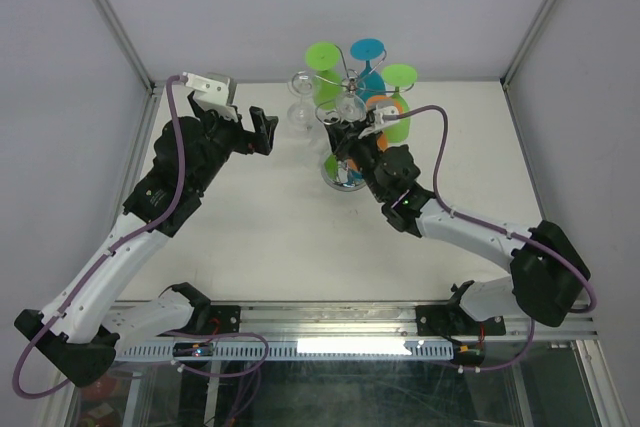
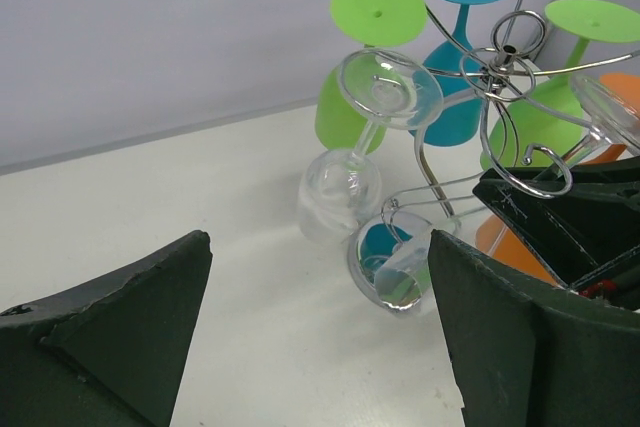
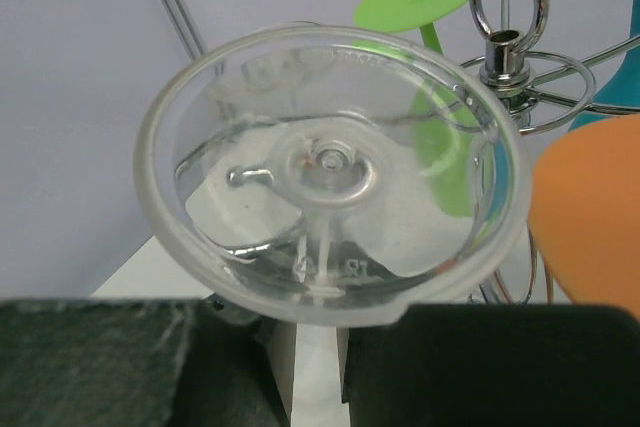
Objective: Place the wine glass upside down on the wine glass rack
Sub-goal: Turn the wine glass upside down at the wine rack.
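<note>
A: White desk (image 1: 270, 232), pale walls. What is crowding the wine glass rack (image 2: 500, 59)?
B: Coloured glasses (image 2: 378, 9) are hanging on it. Beside it, the right claw (image 3: 310, 367) is pinching the wine glass (image 3: 330, 162) by its stem; the left claw (image 1: 265, 132) is gaping, empty.

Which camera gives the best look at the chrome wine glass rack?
Left wrist. The wine glass rack shows from the side there: curled arms, hub and slanting post. Top external sees it from above, foreshortened. Right wrist catches only its top ring and some wires behind the clear wine glass.
</note>
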Controlling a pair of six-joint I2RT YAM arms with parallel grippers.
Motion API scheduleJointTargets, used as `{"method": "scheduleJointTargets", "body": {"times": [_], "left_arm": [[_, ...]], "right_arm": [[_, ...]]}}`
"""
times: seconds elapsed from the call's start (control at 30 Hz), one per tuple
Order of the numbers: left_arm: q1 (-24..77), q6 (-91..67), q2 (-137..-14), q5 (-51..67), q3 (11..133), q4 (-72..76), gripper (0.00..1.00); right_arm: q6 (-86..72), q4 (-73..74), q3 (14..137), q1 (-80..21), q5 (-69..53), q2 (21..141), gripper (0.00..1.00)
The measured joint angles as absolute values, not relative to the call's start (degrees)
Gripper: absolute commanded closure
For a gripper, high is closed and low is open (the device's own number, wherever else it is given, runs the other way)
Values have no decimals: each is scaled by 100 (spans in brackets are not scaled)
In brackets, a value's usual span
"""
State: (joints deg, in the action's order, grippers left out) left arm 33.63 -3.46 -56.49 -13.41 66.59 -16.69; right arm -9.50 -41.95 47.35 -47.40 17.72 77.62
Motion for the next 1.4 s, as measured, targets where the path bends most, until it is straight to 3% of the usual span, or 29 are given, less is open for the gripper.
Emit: {"method": "scheduleJointTargets", "body": {"times": [1.0,1.4], "left_arm": [[3363,-355,-5594,-1334,6565,-1667,11],[3363,-176,-5704,-873,6573,-1568,1]], "right_arm": [[-1044,-3284,5319,-4515,1048,7959,100],[-1037,-3059,5229,-4469,851,7872,100]]}}
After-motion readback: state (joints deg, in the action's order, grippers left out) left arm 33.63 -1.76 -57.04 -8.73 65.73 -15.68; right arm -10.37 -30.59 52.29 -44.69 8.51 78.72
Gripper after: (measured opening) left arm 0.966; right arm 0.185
